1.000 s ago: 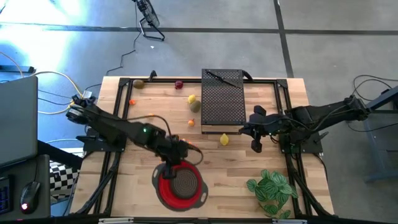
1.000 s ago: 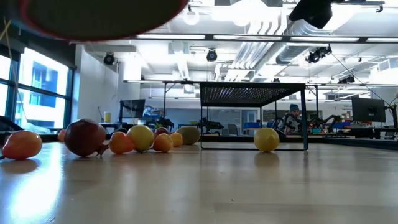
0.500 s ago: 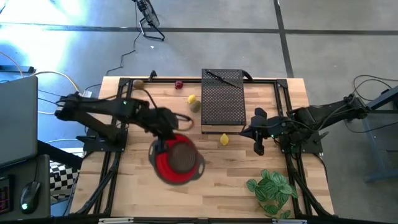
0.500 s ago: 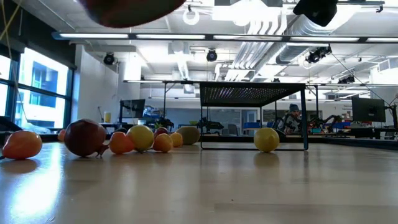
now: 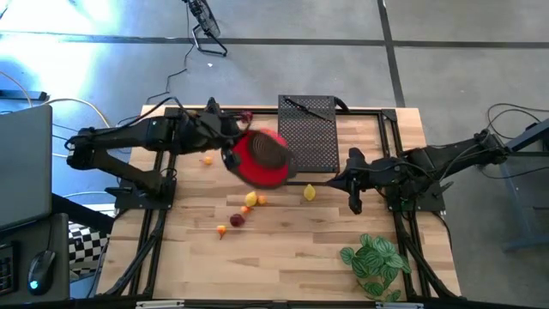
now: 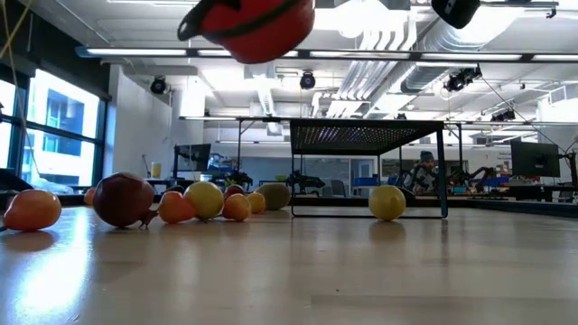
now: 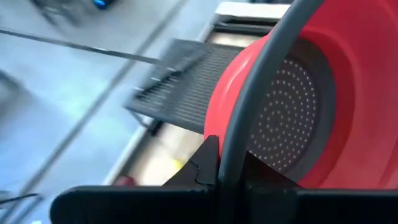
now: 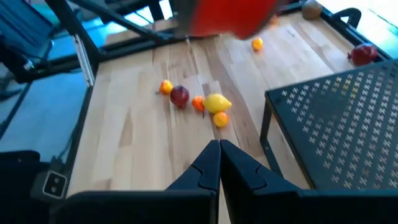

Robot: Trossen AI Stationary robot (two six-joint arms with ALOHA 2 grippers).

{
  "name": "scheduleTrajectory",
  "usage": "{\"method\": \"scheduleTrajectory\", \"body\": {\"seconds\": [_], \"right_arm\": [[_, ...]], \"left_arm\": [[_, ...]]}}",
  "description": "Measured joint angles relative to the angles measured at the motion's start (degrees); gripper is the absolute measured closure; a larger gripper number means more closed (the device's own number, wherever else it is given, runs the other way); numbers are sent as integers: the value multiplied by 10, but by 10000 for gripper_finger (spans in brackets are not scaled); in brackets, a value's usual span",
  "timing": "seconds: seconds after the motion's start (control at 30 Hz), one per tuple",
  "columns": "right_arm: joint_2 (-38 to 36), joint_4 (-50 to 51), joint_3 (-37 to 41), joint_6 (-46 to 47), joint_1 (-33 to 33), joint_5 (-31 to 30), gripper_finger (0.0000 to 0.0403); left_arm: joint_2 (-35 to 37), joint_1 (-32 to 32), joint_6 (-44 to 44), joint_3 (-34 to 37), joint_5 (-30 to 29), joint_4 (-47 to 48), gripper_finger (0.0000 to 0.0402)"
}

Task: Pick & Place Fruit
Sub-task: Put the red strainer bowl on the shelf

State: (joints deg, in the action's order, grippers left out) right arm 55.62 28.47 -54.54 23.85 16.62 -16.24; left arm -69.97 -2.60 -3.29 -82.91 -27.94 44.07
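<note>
My left gripper (image 5: 230, 154) (image 7: 230, 165) is shut on a red bowl (image 5: 260, 159) with a grey perforated bottom. It holds the bowl tipped, high over the far half of the table, beside a black mesh rack (image 5: 309, 133). Small fruit lies on the wood: a yellow one (image 5: 250, 199), an orange one (image 5: 262, 200), a dark red one (image 5: 238, 220) and another orange one (image 5: 221, 229) near the middle, and a yellow one (image 5: 310, 192) by the rack. My right gripper (image 5: 341, 182) (image 8: 219, 155) hangs shut and empty to the right of the fruit. My left gripper pinches the bowl's grey rim (image 7: 249, 112) between its two fingers; the rim runs edge-on out of the gap. The fingers come from the table's left, slanting a little down. The bowl is lifted clear of the table and tilted, its inside (image 7: 292, 118) turned toward the wrist camera.
The rack stands at the far middle with a dark knife (image 5: 302, 106) on top. A green leafy plant (image 5: 375, 262) sits at the near right. More fruit lies at the far left (image 5: 206, 159) and far edge (image 5: 247, 116). Bare wood lies at the near left.
My left gripper has carried the red bowl up and from the near middle toward the table's far edge, swinging right toward the rack, and the bowl has tipped over onto its side. The fruit that the arm and bowl covered shows now and has not moved.
</note>
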Motion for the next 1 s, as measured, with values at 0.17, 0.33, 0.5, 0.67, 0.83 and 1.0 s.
{"method": "scheduleTrajectory", "body": {"seconds": [0.17,0.33,0.5,0.67,0.83,1.0], "right_arm": [[7,-39,0,-1,-2,-30,401],[34,-106,0,-19,-2,-54,401],[83,-194,-1,-89,-13,-49,401],[122,-260,0,-133,-25,-48,401],[134,-275,0,-152,-41,-126,401],[134,-304,0,-167,-61,-272,401]], "left_arm": [[1,-13,5,0,-76,-15,398],[1,-21,4,0,-82,-26,398],[1,-21,35,0,-89,-86,398],[1,-20,103,0,-143,-169,398],[1,-26,139,0,-209,-218,398],[0,-48,136,1,-209,-247,398]]}}
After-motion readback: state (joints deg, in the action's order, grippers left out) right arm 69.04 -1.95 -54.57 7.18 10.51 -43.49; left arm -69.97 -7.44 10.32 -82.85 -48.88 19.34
